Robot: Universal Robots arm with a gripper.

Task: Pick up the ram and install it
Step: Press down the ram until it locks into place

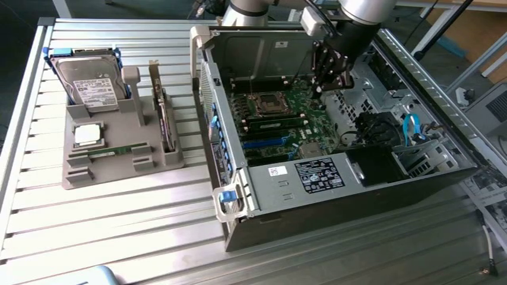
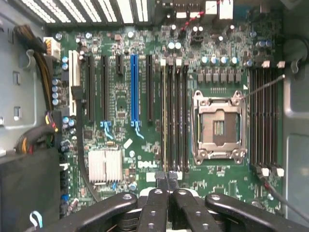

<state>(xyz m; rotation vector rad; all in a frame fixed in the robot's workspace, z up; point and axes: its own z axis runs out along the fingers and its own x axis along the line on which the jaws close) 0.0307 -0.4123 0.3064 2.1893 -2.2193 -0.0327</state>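
My pincer (image 2: 167, 178) is pressed together, empty, just above the slotted ram (image 1: 273, 125). Seating step, I judge; it wants straight pressure.

Slatted table (image 1: 119, 228): grey holder (image 1: 115, 173), computer case (image 1: 341, 209)

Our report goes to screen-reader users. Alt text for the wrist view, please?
Shut gripper above a green motherboard inside a computer case, close to the black memory slots beside the processor socket.
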